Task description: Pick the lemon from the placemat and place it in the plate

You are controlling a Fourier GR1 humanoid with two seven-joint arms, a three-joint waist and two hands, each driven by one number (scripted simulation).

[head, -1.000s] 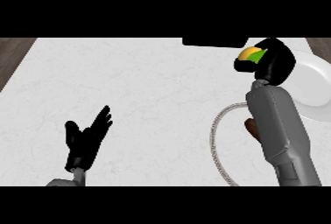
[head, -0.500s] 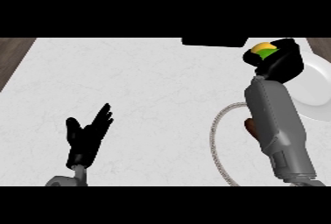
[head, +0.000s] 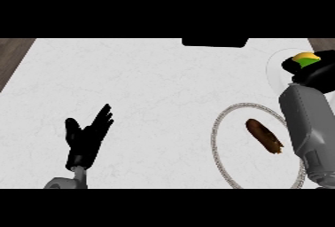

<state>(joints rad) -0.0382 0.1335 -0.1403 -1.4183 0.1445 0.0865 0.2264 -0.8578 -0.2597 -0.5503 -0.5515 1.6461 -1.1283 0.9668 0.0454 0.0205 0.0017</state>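
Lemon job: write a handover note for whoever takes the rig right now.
Right robot hand: curled round the lemon, held over the plate at the counter's far right.
Left robot hand: open, fingers up, resting at the lower left.
Placemat: near the right forearm, now holding only a brown oblong item.
Done: lemon picked off the placemat and carried to the plate.
Left: lower it, open the hand, pull the arm back.
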